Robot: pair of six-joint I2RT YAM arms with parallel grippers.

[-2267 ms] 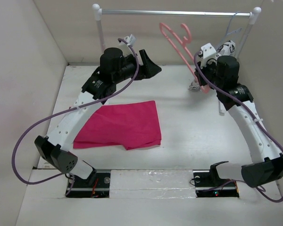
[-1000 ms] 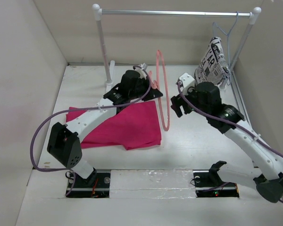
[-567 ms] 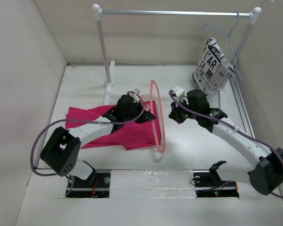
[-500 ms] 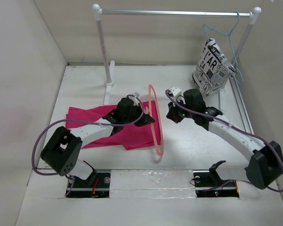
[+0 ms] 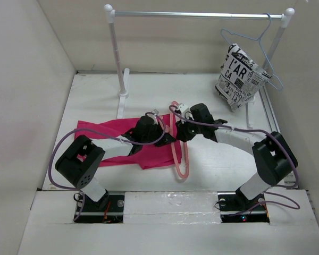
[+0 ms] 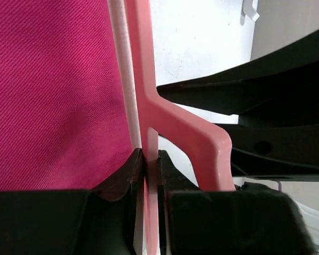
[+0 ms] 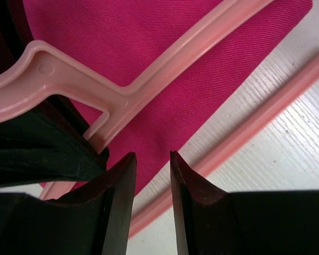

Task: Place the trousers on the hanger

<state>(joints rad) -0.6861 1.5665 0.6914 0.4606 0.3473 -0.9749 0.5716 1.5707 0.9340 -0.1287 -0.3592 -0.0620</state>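
**Fig.** We see the left gripper [image 6: 150, 159] pinching a thin bar of the salmon-pink hanger [image 6: 139, 53]. The hanger stands edge-on at the right border of the magenta trousers [image 5: 103, 128], which lie flat on the white table [image 5: 228, 164]. The right gripper [image 7: 151, 164] hovers beside the hanger, fingers slightly parted, holding nothing.

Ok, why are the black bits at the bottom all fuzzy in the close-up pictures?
Left wrist view: the left gripper sits right at the lens, so it blurs; the trousers show sharp weave. Right wrist view: the right gripper is dark and soft-edged, the hanger crisp. Top external view: even, soft light.
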